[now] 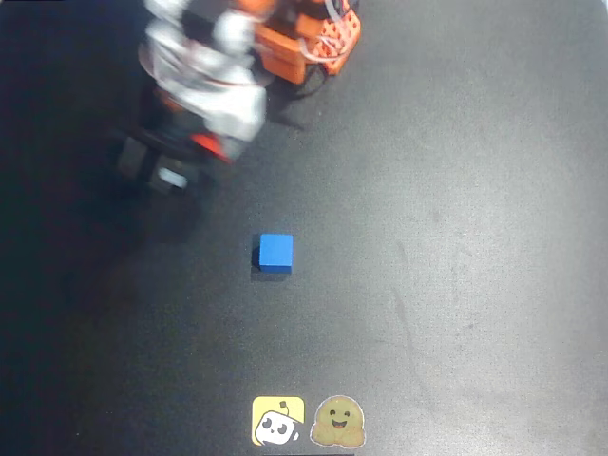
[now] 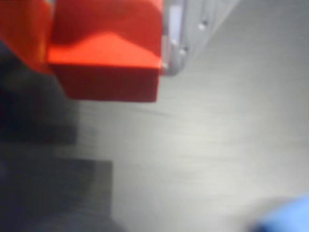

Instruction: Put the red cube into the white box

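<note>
In the wrist view the red cube (image 2: 108,82) sits at the top left, and my gripper (image 2: 104,55) is shut on it. An orange finger (image 2: 24,34) presses its left side and a pale grey finger (image 2: 176,43) its right. The cube hangs above the dark grey table. In the overhead view my arm (image 1: 204,76) is a motion-blurred white and orange shape at the upper left, and its gripper end (image 1: 195,152) is too smeared to read. The white box is out of view.
A blue cube (image 1: 275,254) stands near the table's middle, below and to the right of the arm; it is a blue blur (image 2: 289,215) in the wrist view's bottom right corner. Two stickers, one yellow (image 1: 277,421) and one tan (image 1: 338,422), lie at the front edge.
</note>
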You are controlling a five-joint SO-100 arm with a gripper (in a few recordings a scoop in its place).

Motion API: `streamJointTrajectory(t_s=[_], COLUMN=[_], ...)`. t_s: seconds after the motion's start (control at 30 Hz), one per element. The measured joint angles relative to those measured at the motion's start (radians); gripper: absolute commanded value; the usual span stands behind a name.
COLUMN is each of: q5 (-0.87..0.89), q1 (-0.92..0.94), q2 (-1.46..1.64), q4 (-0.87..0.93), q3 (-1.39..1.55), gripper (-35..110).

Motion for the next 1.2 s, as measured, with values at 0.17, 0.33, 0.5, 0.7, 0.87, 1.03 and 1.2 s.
streamJointTrajectory(t_s=[0.17, 0.33, 0.5, 0.7, 0.87, 1.03, 1.2], q5=[-0.067, -0.12, -0.253, -0.405, -0.465, -0.471, -0.472], q1=[0.183, 0.284, 0.379, 0.482, 0.492, 0.499, 0.5], q2=[0.0, 0.005, 0.04, 0.081, 0.1, 0.103, 0.103], q4=[0.032, 0.041, 0.051, 0.066, 0.098, 0.1, 0.127], q3=[0.005, 0.011, 0.011, 0.017, 0.043, 0.091, 0.1], gripper=[0, 0, 0, 0, 0, 0, 0])
